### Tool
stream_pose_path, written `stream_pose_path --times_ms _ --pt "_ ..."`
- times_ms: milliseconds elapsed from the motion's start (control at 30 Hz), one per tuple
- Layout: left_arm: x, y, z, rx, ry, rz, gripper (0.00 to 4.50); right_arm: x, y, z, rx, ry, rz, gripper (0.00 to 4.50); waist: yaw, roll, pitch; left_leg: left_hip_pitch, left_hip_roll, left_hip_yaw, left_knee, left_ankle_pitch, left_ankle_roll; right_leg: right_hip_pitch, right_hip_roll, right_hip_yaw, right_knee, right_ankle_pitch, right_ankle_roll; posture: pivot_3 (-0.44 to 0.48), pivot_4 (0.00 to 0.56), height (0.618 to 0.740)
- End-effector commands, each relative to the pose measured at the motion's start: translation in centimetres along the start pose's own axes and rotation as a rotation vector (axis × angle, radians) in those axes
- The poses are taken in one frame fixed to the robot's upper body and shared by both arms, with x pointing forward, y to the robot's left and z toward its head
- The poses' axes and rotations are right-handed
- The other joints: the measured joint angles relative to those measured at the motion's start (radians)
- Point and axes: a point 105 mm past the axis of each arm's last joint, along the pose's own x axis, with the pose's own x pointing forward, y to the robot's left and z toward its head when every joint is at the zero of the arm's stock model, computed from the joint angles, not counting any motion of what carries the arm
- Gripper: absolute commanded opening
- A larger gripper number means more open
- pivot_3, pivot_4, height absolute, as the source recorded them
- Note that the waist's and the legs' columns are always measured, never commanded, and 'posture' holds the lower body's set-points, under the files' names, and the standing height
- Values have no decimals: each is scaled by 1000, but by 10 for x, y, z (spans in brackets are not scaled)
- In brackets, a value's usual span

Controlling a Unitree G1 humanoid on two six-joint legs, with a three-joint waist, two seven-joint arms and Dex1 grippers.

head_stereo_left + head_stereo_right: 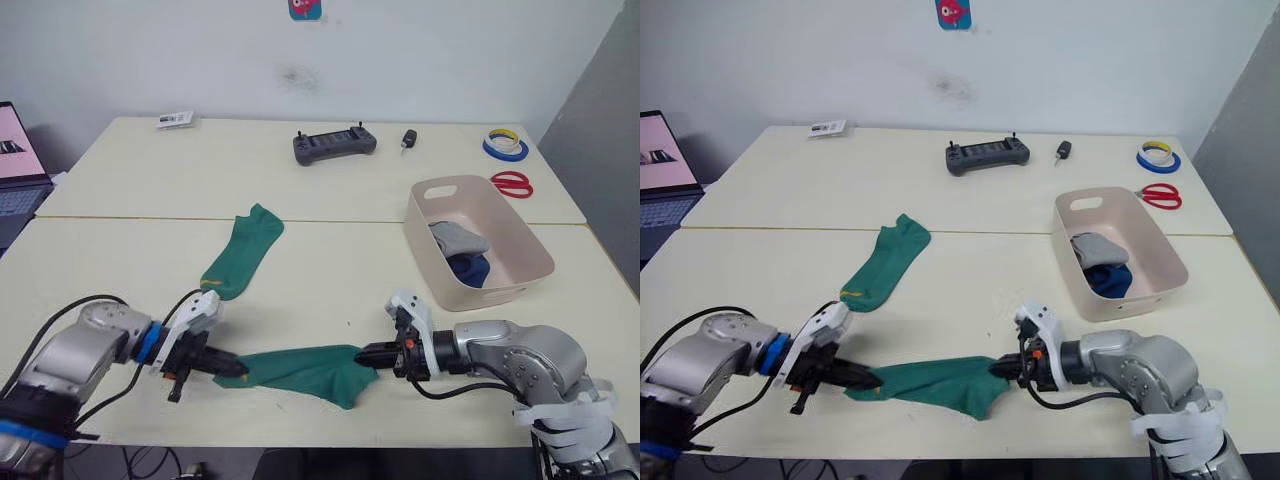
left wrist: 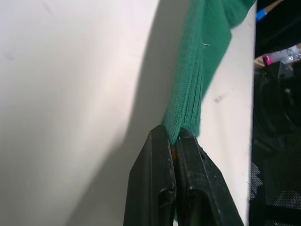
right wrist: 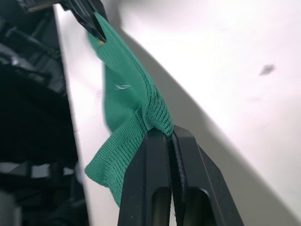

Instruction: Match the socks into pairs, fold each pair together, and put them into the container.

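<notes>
A green sock [image 1: 305, 371] is stretched just above the table's front edge between both grippers. My left gripper [image 1: 236, 367] is shut on its left end, also seen as green sock [image 2: 197, 84]. My right gripper [image 1: 366, 353] is shut on its right end, where the fabric [image 3: 136, 113] bunches at the fingertips. A second green sock [image 1: 243, 252] lies flat near the table's middle, its yellow-marked toe toward me. The pink-beige container [image 1: 508, 262] stands at the right and holds a grey pair [image 1: 458, 238] and a dark blue pair [image 1: 470, 269].
At the back of the table lie a dark handheld controller [image 1: 334, 144], a small black key fob [image 1: 408, 139], a tape roll [image 1: 505, 146], red scissors [image 1: 512, 183] and a small label [image 1: 175, 120]. A laptop [image 1: 20, 160] sits at far left.
</notes>
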Motion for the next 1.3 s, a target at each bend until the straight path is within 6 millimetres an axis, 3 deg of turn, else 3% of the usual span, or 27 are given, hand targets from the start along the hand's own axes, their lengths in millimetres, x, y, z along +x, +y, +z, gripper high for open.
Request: stream_pose_path --times_ms 33,433,600,700,833,867,933,1067,1167,1200,1300 --pt "-2 7 11 -14 -5 20 0 -3 -2 11 -51 -39 -21 44 0 0 0 0 0 0 0 0 0 0 0 0 0 0 0 0 150 740" --pt "9 38 36 14 -26 156 0 -7 -24 27 -138 -102 -146 44 0 0 0 0 0 0 0 0 0 0 0 0 1 0 0 0 150 740" --pt "9 46 45 27 -65 198 0 -13 -30 30 -149 -116 -177 1827 3 0 0 0 -1 -1 1 0 0 1 -1 -1 1 0 0 0 150 740" --pt "7 49 51 102 -80 230 631 -16 -30 31 -168 -127 -191 2848 3 0 0 0 0 -1 1 0 0 1 -2 -1 1 0 0 0 150 740" --pt "-5 54 60 184 -124 308 1853 -26 -30 39 -242 -164 -242 4328 2 0 0 0 0 -1 1 0 0 1 -3 -1 1 0 0 0 150 740" --pt "-9 51 62 201 -141 307 2132 -31 -29 43 -295 -179 -261 4500 2 0 0 0 0 -1 1 0 0 1 -3 -1 1 0 0 0 150 740" --pt "-17 46 64 230 -159 314 2741 -39 -25 50 -394 -202 -272 4500 1 0 0 0 0 -1 1 0 0 1 -3 -1 0 0 0 0 150 740" --pt "-25 33 75 307 -241 310 2741 -48 -7 60 -515 -261 -234 4500 -1 0 0 0 0 -1 1 0 0 0 -3 0 0 0 0 0 150 740" --pt "-17 15 83 334 -287 237 2741 -44 1 58 -561 -268 -208 4500 0 0 0 0 1 -1 1 0 0 1 -3 -1 0 0 0 0 150 740" --pt "-14 10 86 338 -304 222 2554 -41 3 56 -566 -266 -203 4500 0 0 0 0 0 -1 1 0 0 2 -3 -1 0 0 0 0 150 740" --pt "-4 4 90 348 -331 195 1815 -29 6 49 -578 -261 -185 3846 1 0 0 0 0 -1 1 0 0 2 -3 -1 0 0 0 0 150 740"
